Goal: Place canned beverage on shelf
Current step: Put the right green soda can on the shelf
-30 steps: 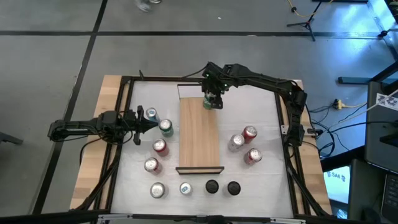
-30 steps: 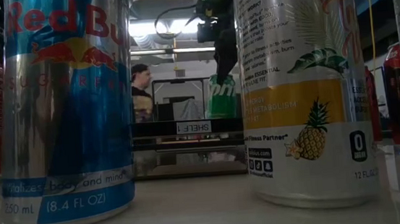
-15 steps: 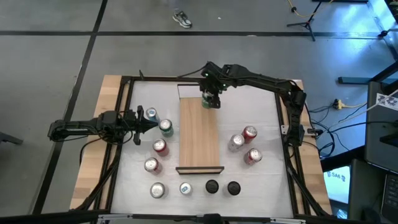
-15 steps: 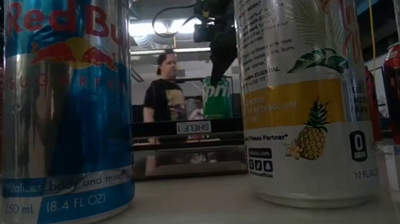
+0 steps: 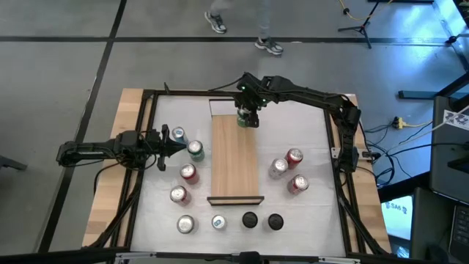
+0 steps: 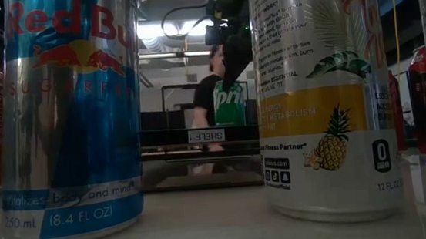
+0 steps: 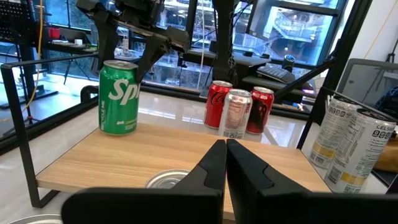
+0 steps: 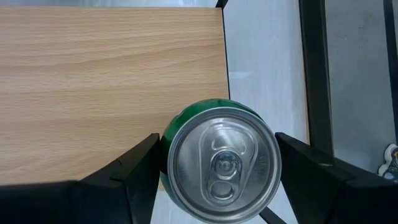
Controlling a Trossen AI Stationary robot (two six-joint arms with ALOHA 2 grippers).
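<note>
Sprite can (image 5: 247, 119) stands upright at the top right corner of the shelf (image 5: 234, 165), close to its edge. Right gripper (image 5: 248, 116) is clamped on it. Most of the plank is bare. Left gripper (image 5: 173, 144) waits at the left, fingers together.

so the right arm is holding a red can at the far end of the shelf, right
Not quite: the can is green, not red, as the right wrist view shows looking down on it. The rest holds: the right gripper has its jaws closed on it at the far end of the shelf.
</note>
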